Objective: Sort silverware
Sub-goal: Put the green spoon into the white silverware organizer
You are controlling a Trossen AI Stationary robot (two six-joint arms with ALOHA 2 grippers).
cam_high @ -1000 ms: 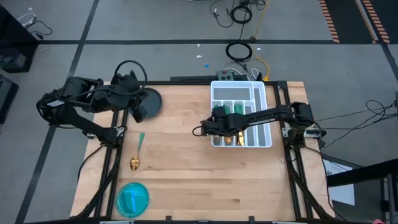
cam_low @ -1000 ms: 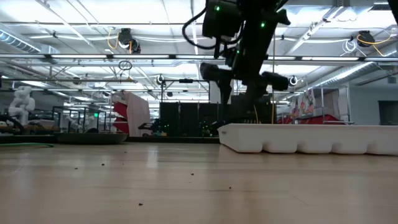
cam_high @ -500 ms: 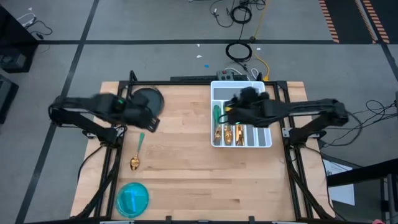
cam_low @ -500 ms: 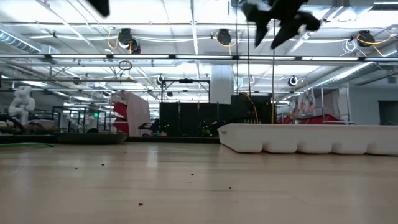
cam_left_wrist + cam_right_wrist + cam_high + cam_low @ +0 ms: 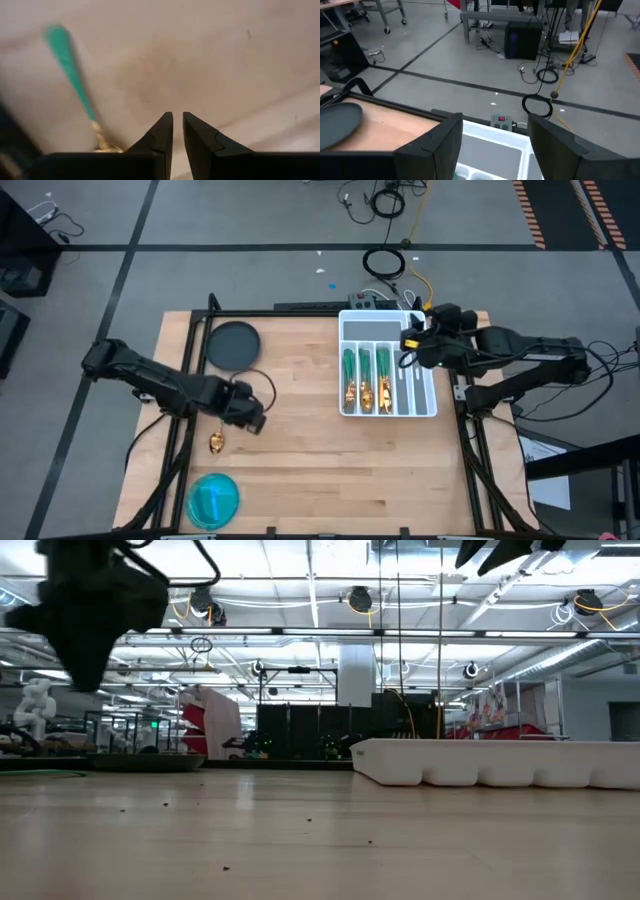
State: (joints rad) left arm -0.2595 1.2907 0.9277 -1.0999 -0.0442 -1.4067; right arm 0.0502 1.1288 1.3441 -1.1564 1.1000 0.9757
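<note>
Hovering left hand (image 5: 177,131), nearly shut, empty, over gold-bowled green-handled spoon (image 5: 218,440); right hand (image 5: 493,145) open, empty.

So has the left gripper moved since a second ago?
Yes. In the high view the left gripper has gone from beside the dark round plate down toward the spoon on the table.

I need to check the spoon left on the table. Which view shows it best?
The left wrist view: the spoon shows large, green handle running to its gold head. The high view shows only its head beside the left gripper. Low and right wrist views miss it.
</note>
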